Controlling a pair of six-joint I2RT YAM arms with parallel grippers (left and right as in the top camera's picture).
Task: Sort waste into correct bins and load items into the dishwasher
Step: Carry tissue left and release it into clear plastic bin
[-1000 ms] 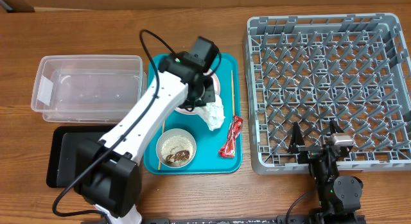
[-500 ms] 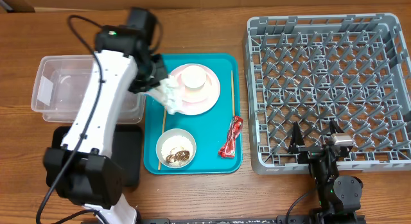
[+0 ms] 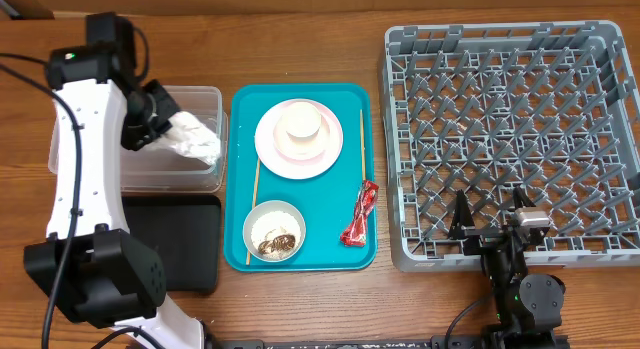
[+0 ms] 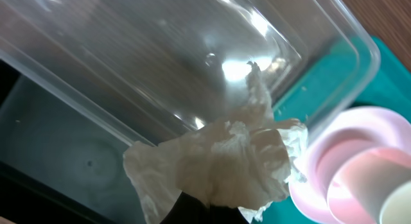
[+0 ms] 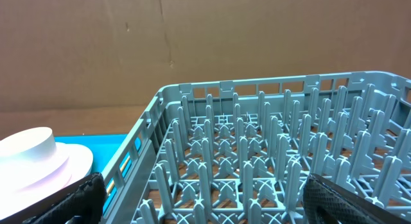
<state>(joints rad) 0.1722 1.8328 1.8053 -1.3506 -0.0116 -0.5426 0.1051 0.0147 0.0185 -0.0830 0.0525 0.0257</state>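
Where the table ends behind the rack — cardboard rises.

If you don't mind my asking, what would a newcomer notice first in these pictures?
The left pincer holds a crumpled white napkin over the clear tub at far left. The big grey dish rack fills the right side, and a teal tray bearing a pink plate sits between them.
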